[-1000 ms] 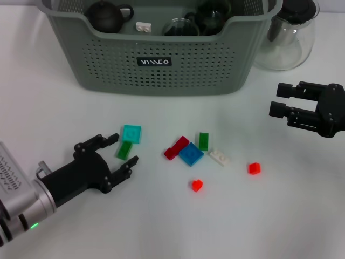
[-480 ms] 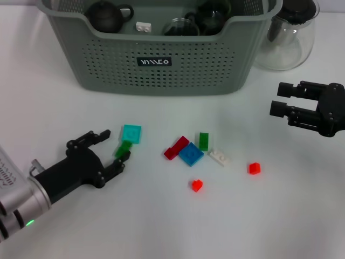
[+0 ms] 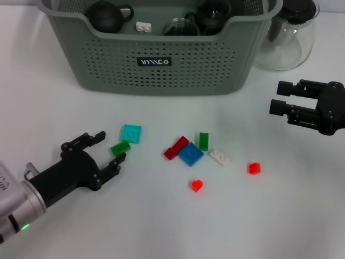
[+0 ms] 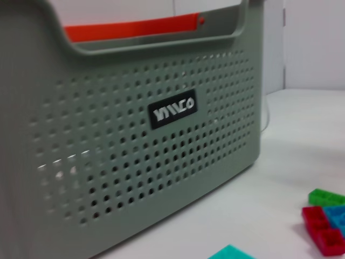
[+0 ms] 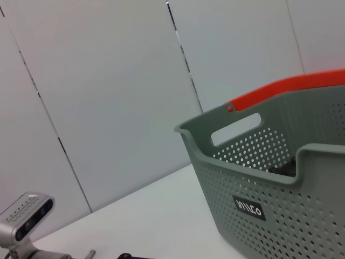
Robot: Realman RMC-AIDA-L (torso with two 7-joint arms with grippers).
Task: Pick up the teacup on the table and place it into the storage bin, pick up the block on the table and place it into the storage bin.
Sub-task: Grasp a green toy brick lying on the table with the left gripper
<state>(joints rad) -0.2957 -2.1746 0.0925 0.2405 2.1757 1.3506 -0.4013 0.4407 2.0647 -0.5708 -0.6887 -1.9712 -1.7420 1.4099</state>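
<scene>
The grey-green storage bin stands at the back, and also shows in the left wrist view and the right wrist view. It holds a dark teapot, a white block, a glass cup and dark cups. No teacup shows on the table. My left gripper is open, low at the front left. A small green block lies at its fingertips, tilted. My right gripper is open and empty, hovering at the right.
Loose blocks lie in front of the bin: teal, long red, blue, green, white and two small red ones. A clear glass jug stands right of the bin.
My left gripper has drawn back toward the front left. The small green block has shifted slightly left and turned. The right arm has not moved.
</scene>
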